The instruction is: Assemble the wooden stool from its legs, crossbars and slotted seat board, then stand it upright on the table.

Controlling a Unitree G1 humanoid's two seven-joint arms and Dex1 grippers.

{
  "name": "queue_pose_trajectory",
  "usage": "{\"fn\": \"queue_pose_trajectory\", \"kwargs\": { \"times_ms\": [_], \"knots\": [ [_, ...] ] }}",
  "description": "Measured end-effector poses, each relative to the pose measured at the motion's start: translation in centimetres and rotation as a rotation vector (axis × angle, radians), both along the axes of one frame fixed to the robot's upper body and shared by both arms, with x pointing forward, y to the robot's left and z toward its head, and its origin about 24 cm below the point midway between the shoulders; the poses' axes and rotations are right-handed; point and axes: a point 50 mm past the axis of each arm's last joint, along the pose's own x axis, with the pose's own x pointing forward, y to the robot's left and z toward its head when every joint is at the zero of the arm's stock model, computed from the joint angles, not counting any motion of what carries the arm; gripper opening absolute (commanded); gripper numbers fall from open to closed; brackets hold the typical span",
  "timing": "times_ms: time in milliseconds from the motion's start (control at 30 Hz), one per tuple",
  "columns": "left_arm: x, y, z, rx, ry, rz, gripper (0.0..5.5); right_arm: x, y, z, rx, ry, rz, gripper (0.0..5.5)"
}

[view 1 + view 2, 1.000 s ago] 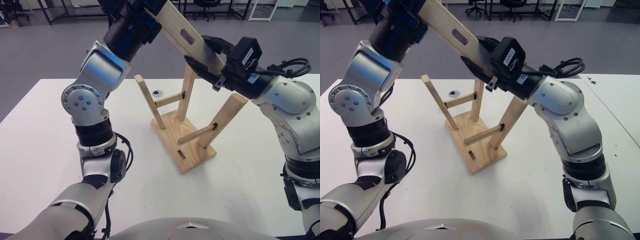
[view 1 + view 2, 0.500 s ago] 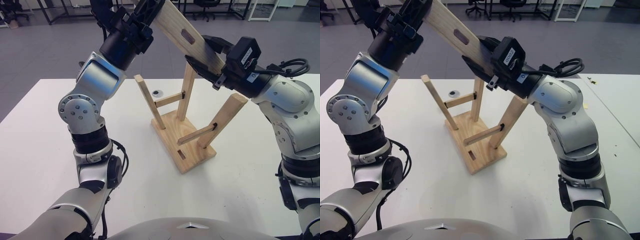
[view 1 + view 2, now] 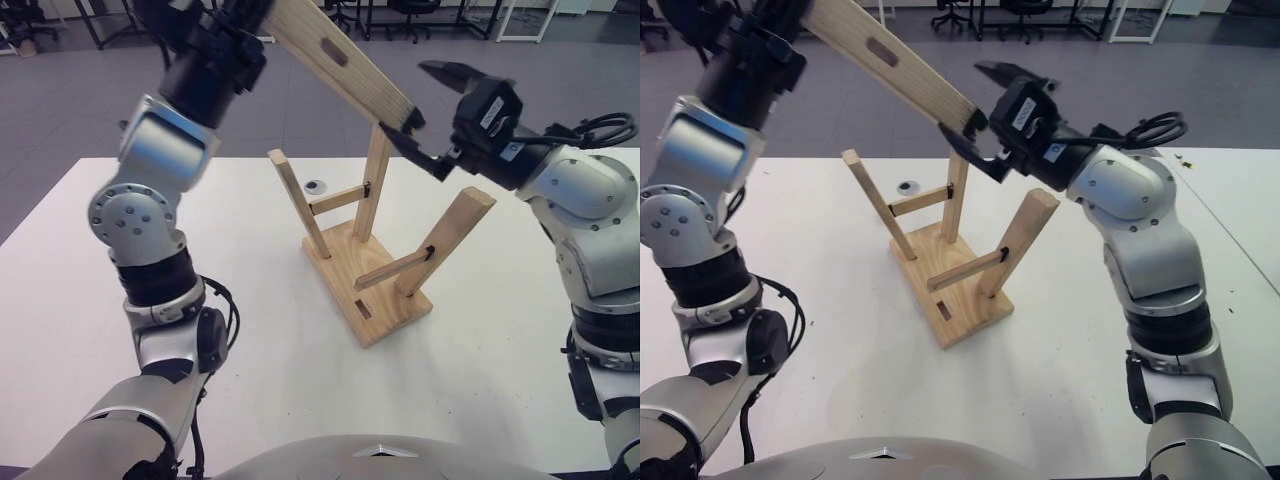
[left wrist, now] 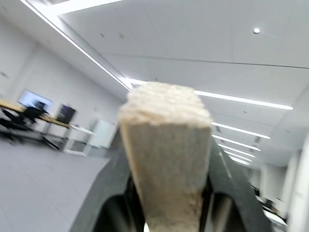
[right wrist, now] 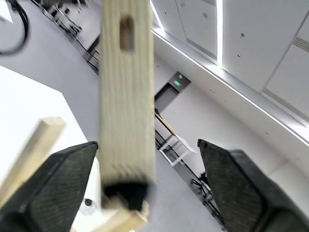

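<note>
Wooden stool only partly built, judging by the layout. Lying flat near the middle of the white table: a flat board with a small slot cut in it. Planted in that board and pointing upward: three legs in sight, all leaning rather than plumb, tops bare. Joining the left and far legs: one of the crossbars. Running from the right leg down toward the flat board: the other crossbar, near end hard to make out.

Held high above all this: a raised leg, also slotted, slanting down from upper left to right, low end just above the far leg but not touching any leg top. Clamped firmly on its high end: the left gripper, with the end grain squeezed between both fingers in the left wrist view. Spread wide around its low end: the right gripper, fingers well apart on either side of the wood and apparently gripping nothing.

Roughly halfway, at a guess. Done: three legs and crossbars standing in the flat board. Left to do: lowering the raised leg into the slot in the flat board, seating the joints, squaring the leaning legs, then turning the whole stool over to stand upright on the table.
</note>
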Motion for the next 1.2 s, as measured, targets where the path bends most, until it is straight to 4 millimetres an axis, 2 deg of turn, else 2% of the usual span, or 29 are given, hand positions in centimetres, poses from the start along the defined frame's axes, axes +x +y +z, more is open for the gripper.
{"fn": "queue_pose_trajectory", "kwargs": {
  "times_ms": [67,133,200,233,300,400,467,500,633,700,833,900,1033,1200],
  "knots": [
    [-0.1,1.6,0.5,-0.002,-0.022,0.06,1.02,1.0,-2.6,-0.5,-0.016,0.028,-0.125,4.08],
    [-0.4,2.2,0.8,0.005,-0.039,0.083,1.02,1.9,-5.4,-1.8,-0.021,0.083,-0.249,4.08],
    [-1.5,1.9,0.2,0.036,-0.046,0.06,1.02,2.4,-7.6,-5.1,-0.048,0.204,-0.324,4.08],
    [-2.0,1.6,-0.7,0.07,-0.028,0.041,1.02,2.3,-8.6,-7.7,-0.077,0.284,-0.352,4.08],
    [-2.2,1.1,-2.9,0.133,0.042,0.022,1.02,1.7,-9.3,-12.3,-0.094,0.415,-0.361,4.08],
    [-2.4,0.4,-6.4,0.243,0.148,0.037,1.02,0.3,-8.3,-18.9,-0.183,0.565,-0.313,4.08],
    [-2.9,0.1,-8.6,0.349,0.192,0.077,1.02,-0.9,-7.5,-21.8,-0.254,0.627,-0.25,4.08],
    [-3.2,0.1,-10.0,0.38,0.236,0.093,1.02,-1.5,-6.8,-22.6,-0.265,0.637,-0.195,4.08],
    [-5.4,0.6,-14.0,0.365,0.425,0.197,1.02,-3.3,-4.9,-22.7,-0.3,0.646,-0.017,4.08],
    [-6.9,1.0,-15.2,0.32,0.507,0.285,1.02,-4.8,-3.7,-22.8,-0.28,0.682,0.075,4.08],
    [-9.2,3.3,-15.4,0.244,0.605,0.551,1.02,-6.0,-2.1,-22.2,-0.225,0.695,0.134,4.08],
    [-10.3,3.6,-15.6,0.232,0.659,0.626,1.02,-6.7,-1.7,-21.9,-0.181,0.707,0.151,4.08],
    [-11.1,3.4,-15.2,0.145,0.72,0.611,1.02,-7.0,-0.8,-21.8,-0.149,0.693,0.166,4.08],
    [-11.4,3.9,-14.9,0.057,0.778,0.619,1.02,-6.4,-2.5,-21.9,-0.166,0.675,0.059,4.08]
  ]
}}
